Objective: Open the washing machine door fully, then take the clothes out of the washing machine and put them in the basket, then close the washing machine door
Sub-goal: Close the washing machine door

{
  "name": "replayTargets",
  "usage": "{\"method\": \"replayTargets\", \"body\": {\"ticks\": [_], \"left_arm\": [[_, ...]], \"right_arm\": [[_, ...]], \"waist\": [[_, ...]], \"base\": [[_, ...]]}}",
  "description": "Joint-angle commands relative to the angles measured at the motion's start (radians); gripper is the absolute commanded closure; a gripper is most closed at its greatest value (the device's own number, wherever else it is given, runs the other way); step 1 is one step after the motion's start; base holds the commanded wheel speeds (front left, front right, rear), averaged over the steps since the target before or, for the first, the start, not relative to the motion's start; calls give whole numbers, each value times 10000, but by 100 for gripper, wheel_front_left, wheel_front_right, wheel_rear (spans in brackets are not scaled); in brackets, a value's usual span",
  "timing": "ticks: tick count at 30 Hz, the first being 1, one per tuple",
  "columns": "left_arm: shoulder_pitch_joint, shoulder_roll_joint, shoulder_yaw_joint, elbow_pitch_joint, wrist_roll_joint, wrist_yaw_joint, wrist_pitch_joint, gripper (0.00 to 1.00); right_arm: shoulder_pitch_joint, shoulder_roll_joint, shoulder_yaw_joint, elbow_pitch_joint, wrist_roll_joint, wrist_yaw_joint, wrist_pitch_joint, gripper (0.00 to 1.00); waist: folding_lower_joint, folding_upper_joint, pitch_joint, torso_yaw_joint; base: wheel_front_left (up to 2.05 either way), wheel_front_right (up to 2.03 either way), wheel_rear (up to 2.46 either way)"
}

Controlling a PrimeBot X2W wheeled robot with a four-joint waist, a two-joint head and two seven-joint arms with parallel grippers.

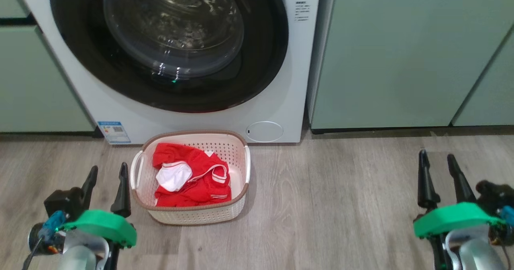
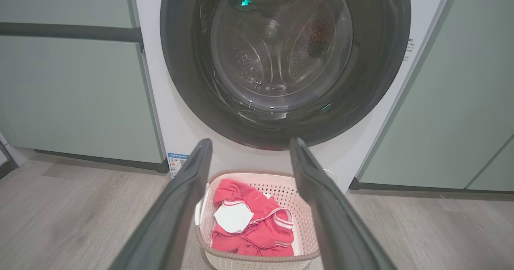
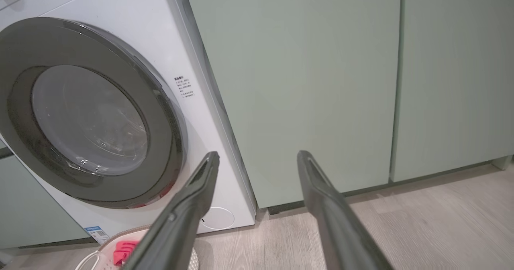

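Note:
The washing machine (image 1: 281,101) (image 2: 182,129) (image 3: 200,101) stands between cabinets, its door (image 1: 265,61) (image 2: 381,61) (image 3: 164,113) lying flat against the front, black rim around the clear bowl window. On the floor just before it sits the cream basket (image 1: 241,169) (image 2: 305,222) (image 3: 100,254) with the red clothes (image 1: 200,181) (image 2: 261,230) (image 3: 124,252) lying inside, white patch up. My left gripper (image 1: 107,173) (image 2: 249,143) hangs open beside the basket's left side, empty. My right gripper (image 1: 437,157) (image 3: 257,154) is open and empty, far right of the basket, pointing at a cabinet.
Pale green cabinets (image 1: 401,53) (image 2: 72,93) (image 3: 305,81) flank the machine on both sides. A small round white flap (image 1: 264,131) (image 3: 217,218) and a blue label (image 1: 113,131) mark the machine's lower front. Bare wood floor (image 1: 341,206) stretches between basket and right gripper.

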Motion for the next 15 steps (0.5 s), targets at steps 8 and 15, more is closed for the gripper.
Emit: {"method": "replayTargets", "body": {"ticks": [8,15], "left_arm": [[-238,17,400,-85,-77,10,-67,0],[-203,-13,120,177,-239,10,-67,0]], "right_arm": [[559,149,212,-823,-264,-9,-51,0],[788,207,-22,-922,-524,-9,-51,0]], "waist": [[0,-1,-199,-136],[0,-1,-212,-29]], "base": [[0,0,0],[0,0,0]]}}
